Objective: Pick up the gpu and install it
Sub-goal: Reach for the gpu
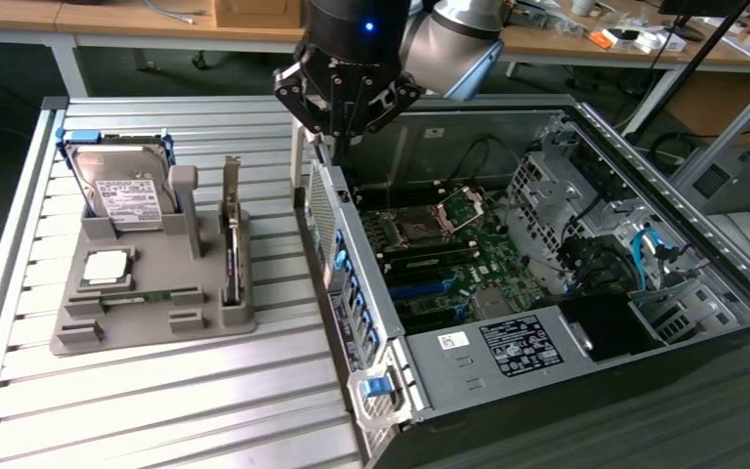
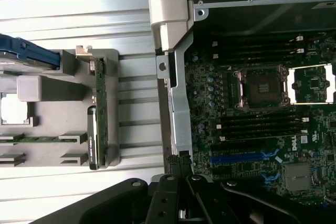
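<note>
Grey moulded plastic forms the parts holder (image 1: 141, 327) on the slatted table (image 1: 153, 410), and the gpu (image 1: 231, 249) stands in it on its long edge, silver bracket uppermost at the end nearest the pincer (image 1: 336, 132). The pincer hangs above the rear wall of the open computer case (image 1: 349, 293) with its fingers pressed together and nothing between them. The card sits below it and off towards the exterior view's left, well apart from the fingertips, with a strip of bare table between holder and case.

The step in hand looks to be the approach for the pick. Doing it well probably means parting the fingers before coming down, since closed tips would only knock the card's top edge. The wrist view shows the gpu (image 2: 100, 114) as a thin green-edged strip, so the jaws should line up across that thickness, one finger on each face. Which face carries the fan I cannot tell for sure, as the card is seen edge-on; a hold on bare board near the middle of the top edge seems safest.

Beyond the card from the pincer stand a grey post (image 1: 187, 205) and the hard drive (image 1: 121, 191), so the outer finger has little room. A lift straight up would likely free the card without levering its holder.
</note>
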